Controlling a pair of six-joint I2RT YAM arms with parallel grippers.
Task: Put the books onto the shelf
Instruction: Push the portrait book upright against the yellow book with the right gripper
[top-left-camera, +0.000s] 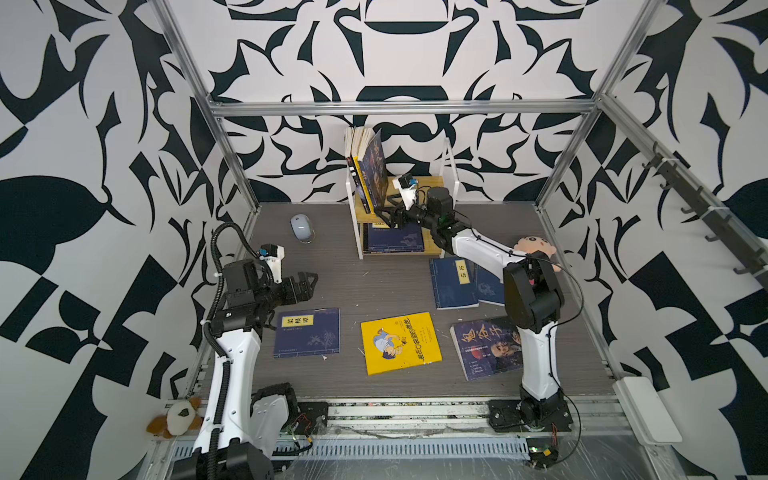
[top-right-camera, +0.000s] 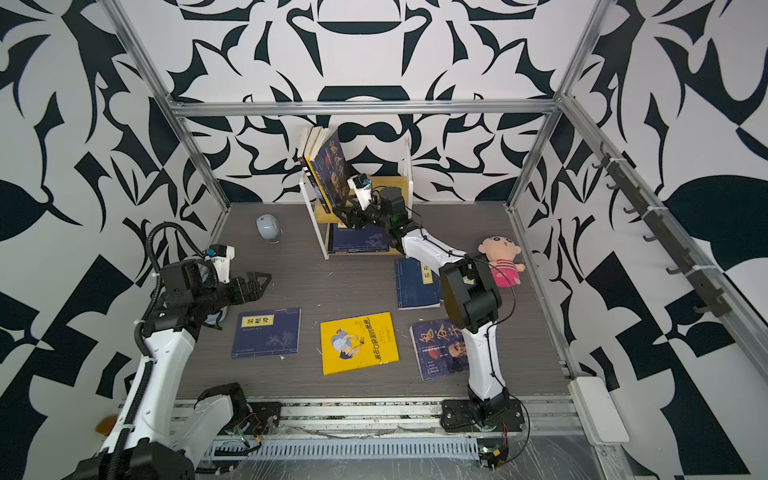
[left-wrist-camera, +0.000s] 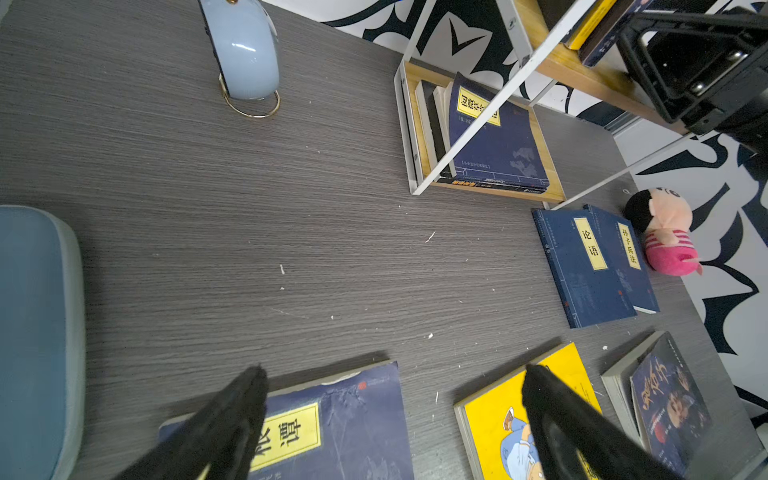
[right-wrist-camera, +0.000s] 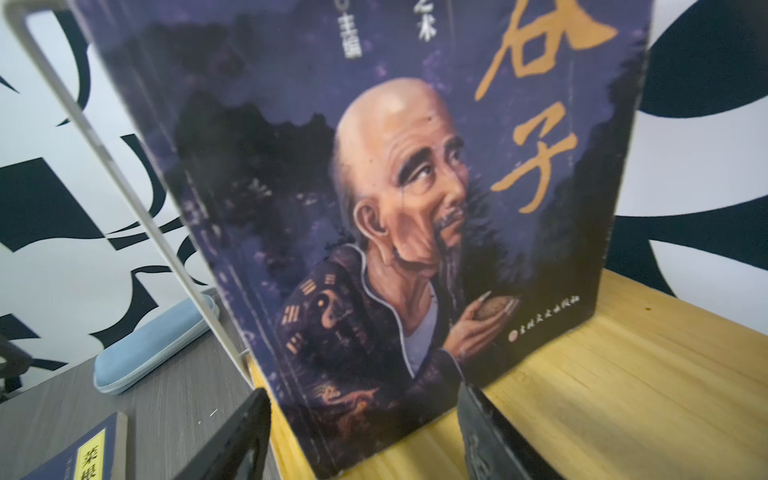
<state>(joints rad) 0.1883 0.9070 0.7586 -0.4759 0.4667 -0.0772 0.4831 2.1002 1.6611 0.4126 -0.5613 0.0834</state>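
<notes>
The shelf (top-left-camera: 428, 185) stands at the back middle. On its top board (right-wrist-camera: 602, 374) a dark blue portrait book (right-wrist-camera: 415, 208) stands leaning left against several other books (top-left-camera: 357, 153). My right gripper (top-left-camera: 384, 214) is open, its fingers either side of that book's lower corner without touching it. Navy books (top-left-camera: 395, 239) lie on the lower tier. On the table lie a navy book (top-left-camera: 307, 332), a yellow book (top-left-camera: 399, 343), a second portrait book (top-left-camera: 486, 349) and two overlapping navy books (top-left-camera: 453, 284). My left gripper (top-left-camera: 309, 282) hovers open and empty above the navy book (left-wrist-camera: 332, 428).
A light blue object with a gold wire loop lies left of the shelf. A pink plush doll (top-right-camera: 503, 259) sits right of the two navy books, behind my right arm. A light blue case (left-wrist-camera: 37, 332) lies under my left arm. Metal posts ring the table.
</notes>
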